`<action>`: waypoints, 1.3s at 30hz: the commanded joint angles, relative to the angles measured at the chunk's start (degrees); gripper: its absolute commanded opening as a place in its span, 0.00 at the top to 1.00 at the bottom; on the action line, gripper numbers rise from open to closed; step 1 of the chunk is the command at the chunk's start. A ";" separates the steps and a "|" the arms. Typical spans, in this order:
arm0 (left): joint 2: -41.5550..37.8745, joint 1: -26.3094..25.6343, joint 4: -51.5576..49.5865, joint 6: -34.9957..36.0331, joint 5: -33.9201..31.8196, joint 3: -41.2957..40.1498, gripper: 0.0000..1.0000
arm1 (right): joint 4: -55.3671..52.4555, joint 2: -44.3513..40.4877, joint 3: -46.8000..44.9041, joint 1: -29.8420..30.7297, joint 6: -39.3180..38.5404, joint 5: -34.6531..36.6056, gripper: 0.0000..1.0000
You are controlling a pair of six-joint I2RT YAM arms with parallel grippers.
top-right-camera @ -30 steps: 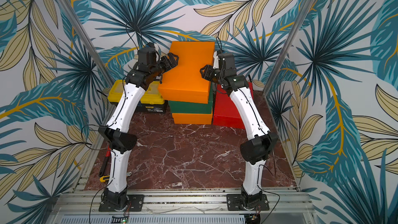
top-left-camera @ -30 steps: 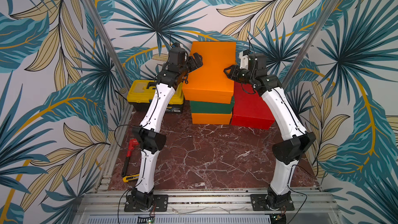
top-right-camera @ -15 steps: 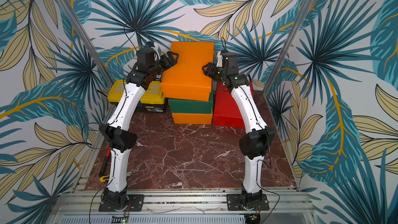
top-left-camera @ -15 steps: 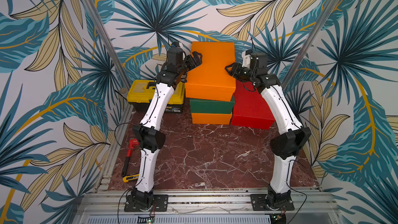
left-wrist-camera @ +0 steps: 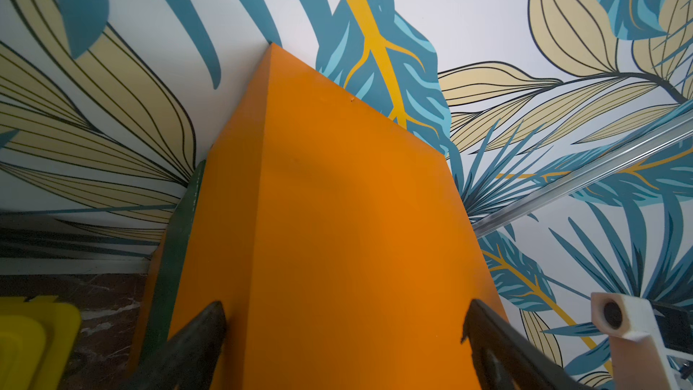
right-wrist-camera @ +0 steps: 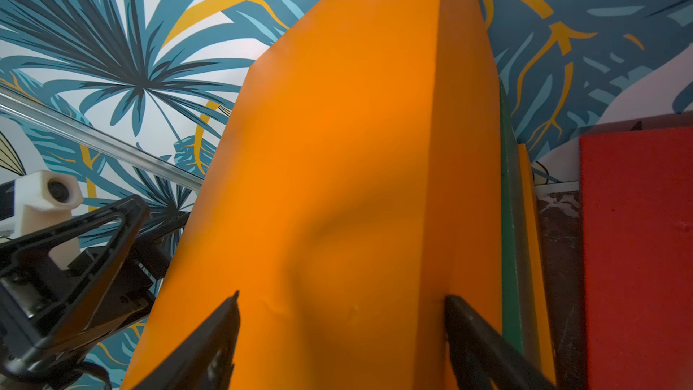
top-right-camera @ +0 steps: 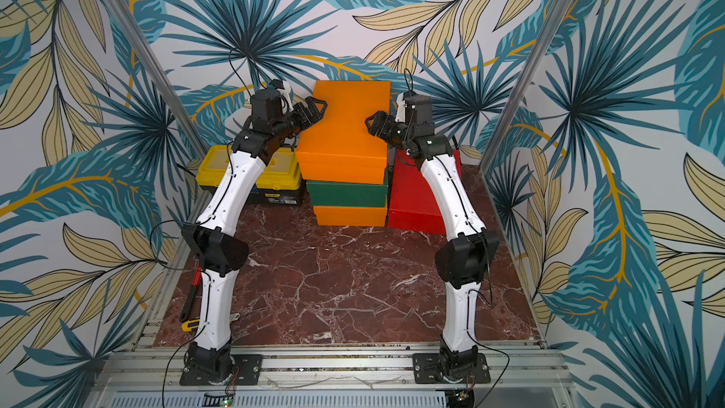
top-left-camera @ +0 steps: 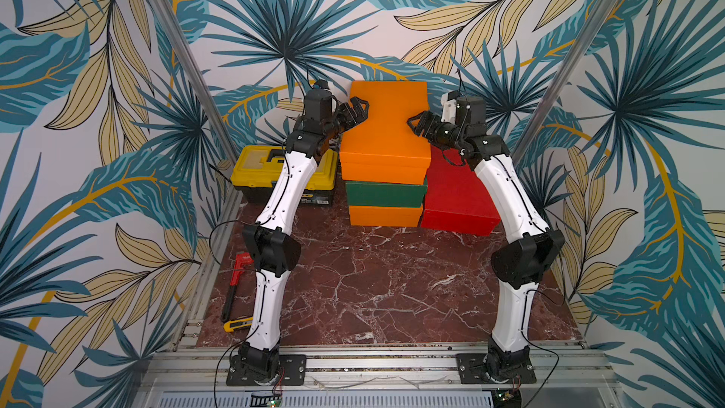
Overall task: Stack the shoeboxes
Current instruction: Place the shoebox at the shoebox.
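– Against the back wall (top-left-camera: 392, 33), where is the top orange box (top-left-camera: 386, 123)?
– Lying on the green box (top-left-camera: 384, 194), which sits on the lower orange box (top-left-camera: 384, 215); the red box (top-left-camera: 459, 198) stands beside. My left pincer (top-left-camera: 363, 109) and right pincer (top-left-camera: 412, 125) flank it, both spread wide, gripping nothing.

Dark red marbled worktop (top-left-camera: 353, 288), white-veined; upper centre of the frame, the lower orange shoebox (top-left-camera: 384, 217) sits on it, a red shoebox (top-left-camera: 455, 206) just beside on the right, a yellow-and-black toolbox (top-left-camera: 255, 166) on the left; along the left edge lie a red wrench (top-left-camera: 236, 268) and a yellow-handled tool (top-left-camera: 235, 324).
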 commanded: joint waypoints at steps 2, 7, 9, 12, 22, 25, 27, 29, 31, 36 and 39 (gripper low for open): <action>-2.93 -0.37 0.37 -0.39 4.68 -4.32 0.00 | 0.68 -0.89 -1.18 0.28 -0.42 1.91 0.14; -5.12 0.65 0.35 0.06 4.10 -7.46 0.00 | -0.62 -2.70 -2.10 -0.37 -0.61 6.50 0.12; -5.63 0.76 0.34 0.55 3.95 -8.01 0.00 | -0.51 -3.41 -2.20 -0.38 -0.90 7.58 0.12; -5.94 0.81 0.34 0.92 3.62 -8.57 0.00 | -0.24 -4.60 -2.19 -0.49 -1.57 9.16 0.12; -5.51 0.91 0.38 1.14 4.12 -9.22 0.01 | 3.81 -3.39 1.66 -0.49 -1.35 6.15 0.53; -5.52 0.92 0.29 1.43 4.58 -9.47 0.01 | 3.07 0.06 5.91 -0.48 -1.88 3.73 0.55; -5.62 0.92 0.07 1.57 4.72 -9.55 0.00 | 2.07 2.24 9.04 -0.55 -1.94 3.48 0.56; -5.72 0.89 -0.09 1.61 4.86 -9.71 0.01 | 1.16 3.71 10.86 -0.73 -1.48 4.83 0.57; -5.79 0.89 -0.10 1.61 5.07 -9.93 0.00 | 1.81 4.50 11.06 -1.08 -1.19 4.68 0.58; -5.79 0.94 -0.10 1.09 6.14 -10.22 0.01 | 3.02 6.39 11.41 -1.50 -0.39 1.27 0.79; -5.79 0.93 -0.06 0.73 6.50 -10.30 0.00 | 1.33 7.45 11.34 -2.03 1.56 0.03 0.85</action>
